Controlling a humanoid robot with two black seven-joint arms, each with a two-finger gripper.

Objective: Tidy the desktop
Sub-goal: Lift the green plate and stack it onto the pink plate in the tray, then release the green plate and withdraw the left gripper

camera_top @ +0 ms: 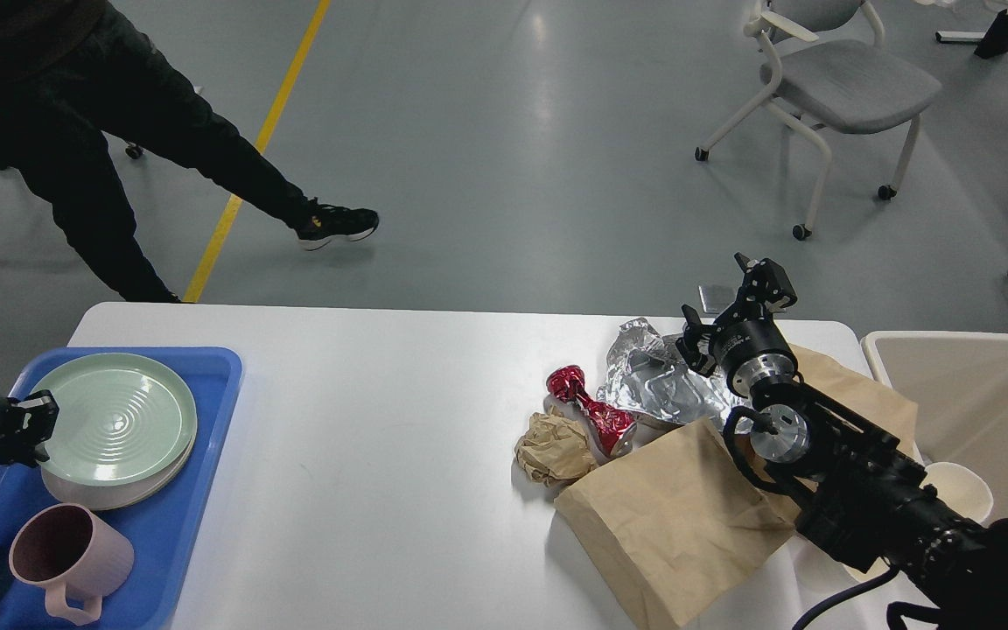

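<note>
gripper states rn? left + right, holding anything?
Left hand: at the blue tray edge by the green plate; open or closed cannot be told.
Right hand: open, holding nothing, above the crumpled foil.

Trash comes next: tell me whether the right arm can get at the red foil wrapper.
Probably yes: the right gripper hovers near the red foil wrapper, whose top lies uncovered beside the silver foil.

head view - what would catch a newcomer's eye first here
Probably the litter heap right of centre on the desktop: crumpled silver foil, a shiny red wrapper, a brown paper ball and a large brown paper bag. The right gripper hangs above the foil. Far left, a blue tray holds green plates and a pink mug.
</note>
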